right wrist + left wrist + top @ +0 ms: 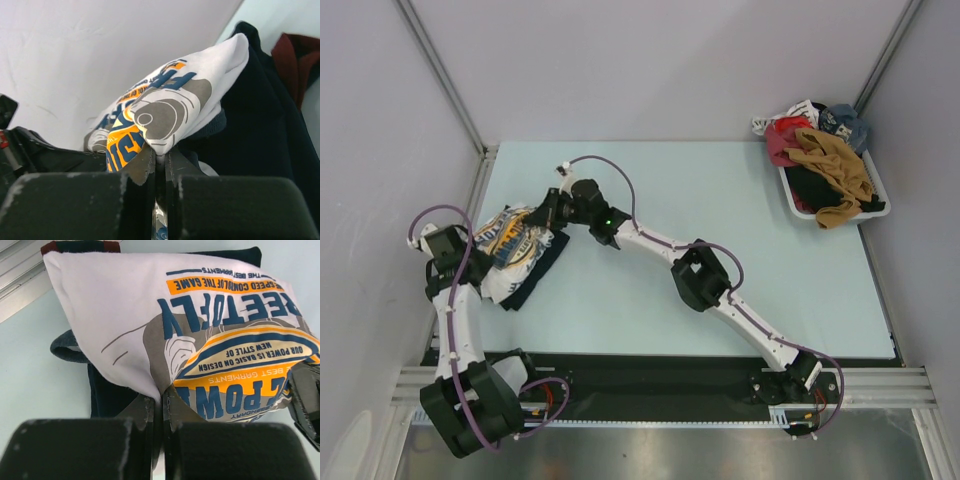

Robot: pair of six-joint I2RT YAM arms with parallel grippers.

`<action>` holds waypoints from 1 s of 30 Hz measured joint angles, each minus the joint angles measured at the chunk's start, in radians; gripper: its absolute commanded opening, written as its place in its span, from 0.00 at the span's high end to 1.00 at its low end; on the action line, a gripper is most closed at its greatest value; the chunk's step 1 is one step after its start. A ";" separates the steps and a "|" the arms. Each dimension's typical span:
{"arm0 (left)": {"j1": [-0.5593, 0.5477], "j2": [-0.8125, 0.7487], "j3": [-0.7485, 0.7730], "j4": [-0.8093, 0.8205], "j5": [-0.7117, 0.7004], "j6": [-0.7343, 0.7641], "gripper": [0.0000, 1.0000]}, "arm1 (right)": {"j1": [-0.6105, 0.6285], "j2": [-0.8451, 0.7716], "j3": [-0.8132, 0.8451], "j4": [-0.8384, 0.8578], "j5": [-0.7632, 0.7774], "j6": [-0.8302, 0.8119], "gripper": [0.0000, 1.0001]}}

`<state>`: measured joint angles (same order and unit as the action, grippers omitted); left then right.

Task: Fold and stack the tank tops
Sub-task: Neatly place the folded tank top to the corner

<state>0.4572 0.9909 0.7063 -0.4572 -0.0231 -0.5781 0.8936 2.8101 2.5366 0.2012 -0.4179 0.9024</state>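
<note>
The white tank top (512,248) with navy trim and orange-yellow print is held up by both grippers above the dark navy tank top (538,272) at the table's left side. My left gripper (472,252) is shut on the white top's near edge (161,399); the print fills the left wrist view (235,360). My right gripper (542,217) is shut on the white top's far edge (161,152), with the navy top (260,130) and its maroon trim (292,55) behind it. The navy top's maroon trim also shows in the left wrist view (80,246).
A white tray (876,210) at the far right corner holds several crumpled garments, red, tan and blue. Grey walls stand close on the left and behind. The black base rail (660,375) runs along the near edge.
</note>
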 measured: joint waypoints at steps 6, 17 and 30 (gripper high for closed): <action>0.004 0.002 -0.036 0.031 0.000 -0.027 1.00 | 0.005 -0.001 0.011 -0.079 0.047 -0.014 0.98; 0.009 0.093 -0.146 0.135 -0.001 -0.107 0.95 | 0.008 -0.001 0.017 -0.123 0.058 -0.018 0.94; 0.042 0.227 -0.133 0.155 -0.016 -0.124 0.22 | -0.013 0.012 0.011 -0.130 0.085 0.019 0.41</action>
<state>0.4992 1.2175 0.5732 -0.3023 -0.0391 -0.7025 0.8810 2.8220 2.5473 0.0708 -0.3325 0.9211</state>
